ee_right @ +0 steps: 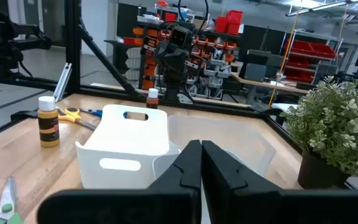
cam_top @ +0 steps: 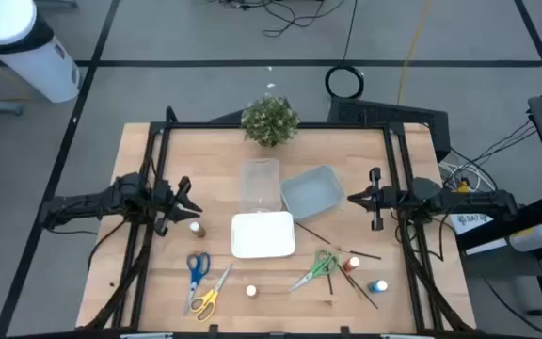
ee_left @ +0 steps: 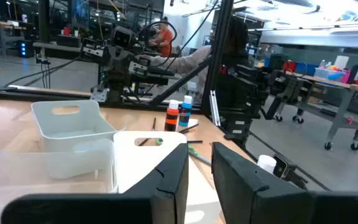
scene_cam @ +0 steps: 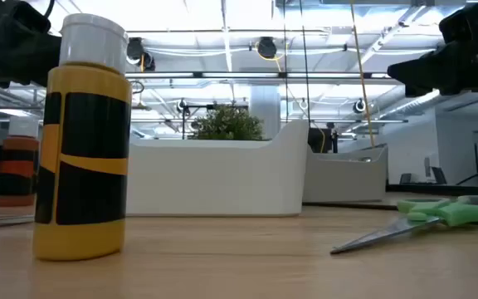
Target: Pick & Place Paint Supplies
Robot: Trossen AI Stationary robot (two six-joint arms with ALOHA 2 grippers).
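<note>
Closest to the table's front edge lie the blue scissors (cam_top: 197, 268) and the yellow scissors (cam_top: 209, 296), their tips pointing opposite ways, with a yellow bottle (cam_top: 250, 292) standing just beside them toward the middle. Further right, the green scissors (cam_top: 314, 269) lie slanted, a red bottle (cam_top: 351, 265) and a blue bottle (cam_top: 377, 285) stand near them, and thin dark brushes (cam_top: 339, 247) lie crossed among these. Behind that row, at the centre, sits the white tray (cam_top: 263, 235), and a brown bottle (cam_top: 197, 229) stands just off its left side. Level with the tray, the left gripper (cam_top: 188, 199) hovers over the table's left side near the brown bottle; from its wrist view the fingers (ee_left: 173, 180) stand a narrow gap apart with nothing between them. Across the table the right gripper (cam_top: 375, 198) hangs at about the same depth, its fingers (ee_right: 189, 167) pressed together and holding nothing. Between the two grippers, behind the white tray, the clear tray (cam_top: 260, 184) and the grey tray (cam_top: 312, 191) sit side by side, the grey one turned at an angle. At the back edge stands the plant (cam_top: 270, 121).
</note>
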